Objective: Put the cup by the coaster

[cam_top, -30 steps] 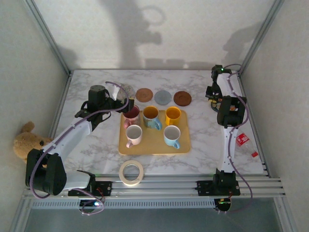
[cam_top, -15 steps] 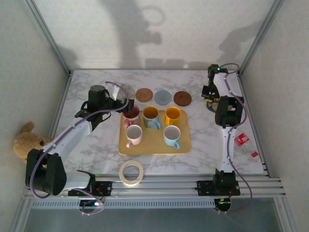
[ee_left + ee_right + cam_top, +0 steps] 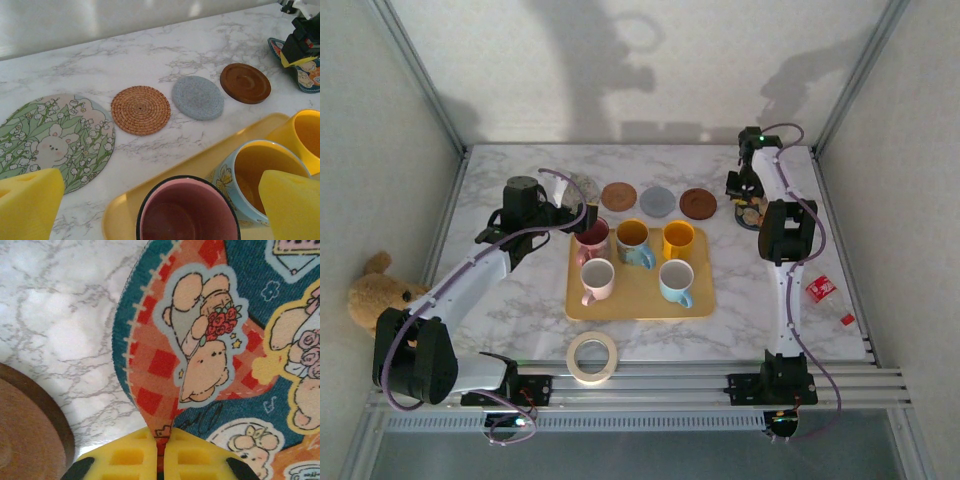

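Poised over the pink cup (image 3: pixel 187 215) with the left gripper (image 3: pixel 160 202), its yellow pads wide apart on either side of the rim and touching nothing, seemingly ready to drop down and take that cup off the tray (image 3: pixel 635 297). Found upright at the tray's back-left corner, just in front of the floral mat (image 3: pixel 50 140) and the woven coaster (image 3: pixel 140 110), so probably a short carry to either. Clamped tight on the edge of the printed coaster (image 3: pixel 200 340) with the right gripper (image 3: pixel 161 450), just beside the brown coaster (image 3: pixel 245 83), probably to lay it down as the last of the row; hard to tell whether flat or tilted. Counted: 5 cups, all on the tray, 3 at the back (pink cup, blue cup (image 3: pixel 260 175), yellow cup (image 3: pixel 305 135)) and 2 in front (white cup (image 3: pixel 597 275), pale blue cup (image 3: pixel 675 278)); 5 coasters, 4 lying in a row behind the tray, the grey coaster (image 3: pixel 198 97) among them, and 1 pinched at the right; 1 tape roll (image 3: pixel 574 356) near the front edge; 1 teddy (image 3: pixel 375 290) beyond the table's left side.
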